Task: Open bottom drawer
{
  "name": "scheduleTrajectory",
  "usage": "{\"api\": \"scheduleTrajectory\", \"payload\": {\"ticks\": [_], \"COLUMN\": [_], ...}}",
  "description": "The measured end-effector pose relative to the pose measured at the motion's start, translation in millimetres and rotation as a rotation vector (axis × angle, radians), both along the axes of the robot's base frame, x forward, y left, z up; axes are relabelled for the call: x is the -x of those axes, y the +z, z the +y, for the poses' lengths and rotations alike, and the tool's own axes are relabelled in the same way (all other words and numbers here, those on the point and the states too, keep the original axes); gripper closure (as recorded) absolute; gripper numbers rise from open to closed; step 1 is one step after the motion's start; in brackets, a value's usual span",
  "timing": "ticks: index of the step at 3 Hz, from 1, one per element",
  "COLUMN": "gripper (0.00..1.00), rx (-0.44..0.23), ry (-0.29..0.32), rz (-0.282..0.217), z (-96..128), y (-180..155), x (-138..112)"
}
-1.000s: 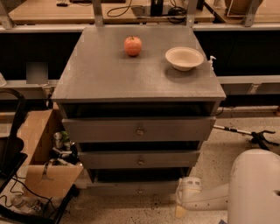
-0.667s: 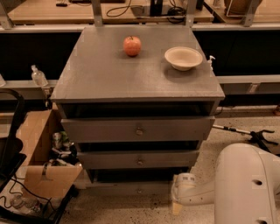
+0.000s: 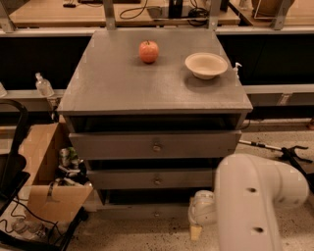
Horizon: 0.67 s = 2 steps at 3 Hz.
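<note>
The gripper (image 3: 196, 229) has crept left, low at the cabinet's near foot, towards the bottom drawer (image 3: 132, 212) — the white arm (image 3: 255, 206) now looms larger at near right — but it remains right of the knob (image 3: 156, 213), its opening impossible to tell, and the drawer looks unopened.

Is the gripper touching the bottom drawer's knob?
No: the gripper sits low, to the right of the knob on the bottom drawer, clearly apart from it.

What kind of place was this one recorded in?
Probably a lab or workshop: workbenches strung with cables behind a grey drawer cabinet, and a cardboard box of clutter on the floor. The gripper hangs low by the bottom drawer.
</note>
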State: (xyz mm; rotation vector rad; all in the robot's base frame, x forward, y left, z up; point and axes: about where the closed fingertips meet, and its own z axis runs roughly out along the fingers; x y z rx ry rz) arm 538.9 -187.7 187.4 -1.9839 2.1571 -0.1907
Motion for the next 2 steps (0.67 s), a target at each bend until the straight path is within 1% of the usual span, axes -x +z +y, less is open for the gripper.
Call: {"api": "scheduleTrajectory", "payload": {"ticks": [1, 2], "gripper": [0.0, 0.0], "rx": [0.024, 0.04], "ry": [0.094, 0.084], "rz": [0.072, 0.08], "z": [14.7, 14.5], "y": [-26.5, -23.6], "x": [-4.5, -16.0]}}
